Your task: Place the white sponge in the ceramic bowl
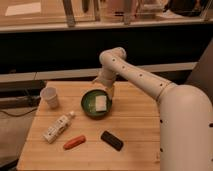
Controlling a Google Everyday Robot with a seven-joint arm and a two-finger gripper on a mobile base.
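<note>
The white sponge (pixel 102 103) lies inside the ceramic bowl (pixel 88 106) on the worktop (pixel 137 131), pincer (pixel 108 91) above the rear rim, its state indeterminable.

The arm (pixel 150 82) is off-white, made of smooth, rounded tubular shells that swell into a bulky casing to the right of the bowl (pixel 86 109). Small dark dots, perhaps screws, run along the shells. The gripper (pixel 107 90), equally pale, sits over the bowl's far rim.
</note>
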